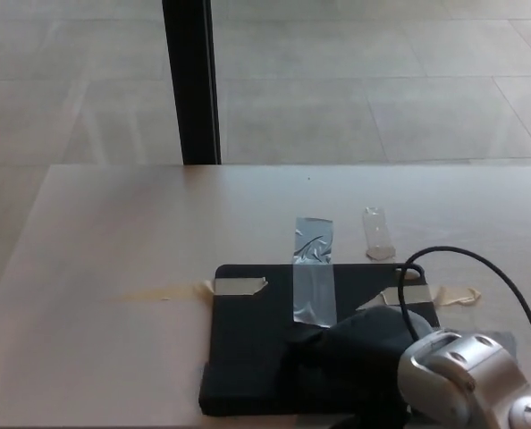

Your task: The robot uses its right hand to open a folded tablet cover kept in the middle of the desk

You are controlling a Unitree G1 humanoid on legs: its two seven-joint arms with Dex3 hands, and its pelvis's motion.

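Observation:
A black tablet cover (248,349) lies flat in the middle of the desk (113,232), near its front edge. A strip of grey tape (313,277) runs over its far edge, and pieces of masking tape (239,286) hold its far corners. My right hand (355,357) rests on the near right part of the cover and hides that corner. Its silver wrist (462,384) comes in from the bottom right. How the hand is set on the cover does not show. The left hand is out of the picture.
A small clear plastic piece (378,232) lies on the desk just beyond the cover. A black cable (480,264) loops up from my right wrist. A black post (191,80) stands behind the desk's far edge, on a tiled floor.

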